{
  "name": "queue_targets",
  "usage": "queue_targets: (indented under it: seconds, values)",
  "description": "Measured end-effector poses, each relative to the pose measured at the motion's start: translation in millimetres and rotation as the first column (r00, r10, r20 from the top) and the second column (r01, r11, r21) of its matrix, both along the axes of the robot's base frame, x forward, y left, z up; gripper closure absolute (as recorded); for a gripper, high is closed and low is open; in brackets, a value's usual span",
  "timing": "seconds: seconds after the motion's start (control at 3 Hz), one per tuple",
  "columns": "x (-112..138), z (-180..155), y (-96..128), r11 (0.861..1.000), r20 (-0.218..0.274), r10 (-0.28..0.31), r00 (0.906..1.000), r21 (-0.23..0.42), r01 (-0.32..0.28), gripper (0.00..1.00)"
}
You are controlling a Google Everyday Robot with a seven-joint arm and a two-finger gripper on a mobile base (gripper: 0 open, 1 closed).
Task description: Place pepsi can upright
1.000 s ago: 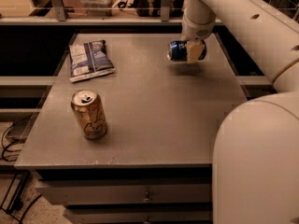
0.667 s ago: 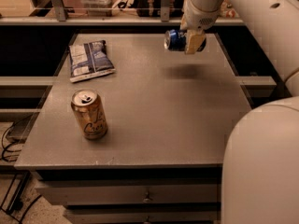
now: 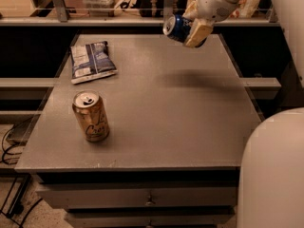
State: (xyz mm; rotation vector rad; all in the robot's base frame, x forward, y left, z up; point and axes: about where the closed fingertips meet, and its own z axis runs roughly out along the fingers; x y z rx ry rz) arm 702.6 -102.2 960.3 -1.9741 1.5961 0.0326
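Note:
The pepsi can [image 3: 176, 28] is a small dark-blue can with a silver top. It is held tilted on its side, top facing left, in the air above the far part of the grey table [image 3: 156, 103]. My gripper [image 3: 190, 30] is shut on the pepsi can, with one cream-coloured finger [image 3: 198, 33] in front of it. The white arm comes in from the upper right. A dark shadow of the can and gripper lies on the table below them.
A gold can with script lettering [image 3: 90, 116] stands upright at the table's front left. A blue and white chip bag [image 3: 91, 61] lies flat at the back left. A shelf with clutter runs behind the table. My white base [image 3: 273, 175] fills the lower right.
The gripper has lifted the pepsi can off the table and carried it up and slightly left. The gold can and chip bag have not moved.

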Motion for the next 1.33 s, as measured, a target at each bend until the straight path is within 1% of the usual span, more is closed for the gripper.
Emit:
queue_targets:
  seconds: [0.33,0.67,1.0,1.33]
  values:
    - [-8,4,5,0.982,-0.042,0.015,0.9990,0.188,-0.006,1.00]
    - [-14,-4,4,0.927,-0.125,0.015,0.9920,0.373,0.033,1.00]
    - [-20,-12,2,0.854,-0.202,0.019,0.9792,0.513,0.090,1.00]
    - [-23,-24,3,0.793,-0.256,0.028,0.9663,0.594,0.134,1.00]
